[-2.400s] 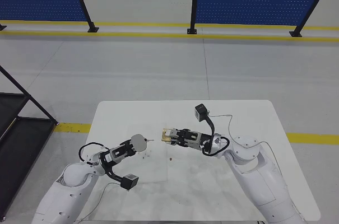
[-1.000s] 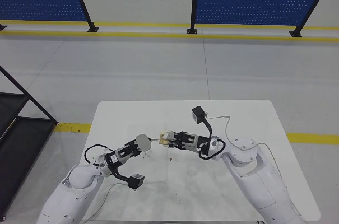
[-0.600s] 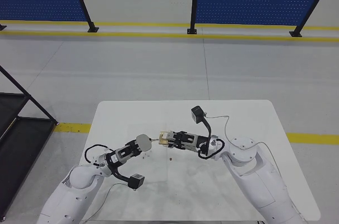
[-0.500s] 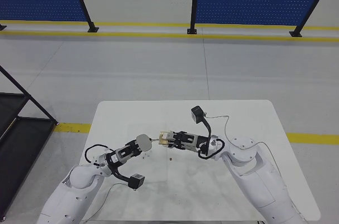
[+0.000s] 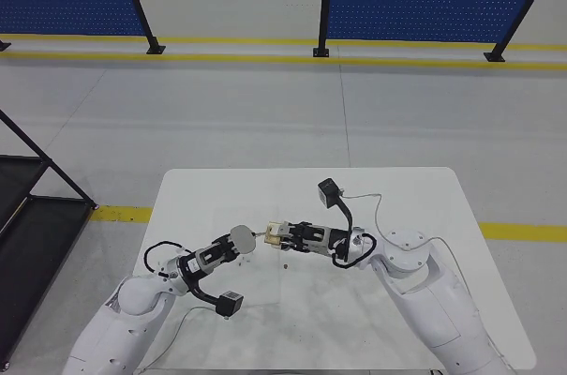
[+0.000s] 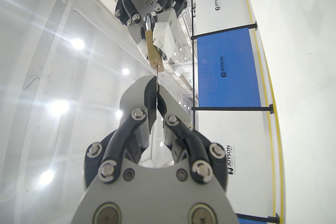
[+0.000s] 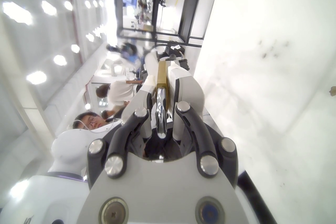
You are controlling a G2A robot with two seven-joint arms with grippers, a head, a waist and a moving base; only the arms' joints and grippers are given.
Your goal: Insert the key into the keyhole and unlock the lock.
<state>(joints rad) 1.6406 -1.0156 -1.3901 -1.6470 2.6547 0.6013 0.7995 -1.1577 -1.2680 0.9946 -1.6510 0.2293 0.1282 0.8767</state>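
While the white desk [image 5: 433, 197] lies beneath the brass padlock [image 6: 153, 50], both arms meet over it at the padlock. The right gripper [image 7: 161, 72] is clamped on the padlock's body from two opposite sides, with the shackle toward its wrist. The left gripper [image 6: 157, 88] stands just beside the padlock's keyhole end, fingers pressed together on the key [image 6: 157, 74]. The padlock's keyhole end faces the left gripper. The key's thin blade tip touches that end; whether it has entered cannot be told.
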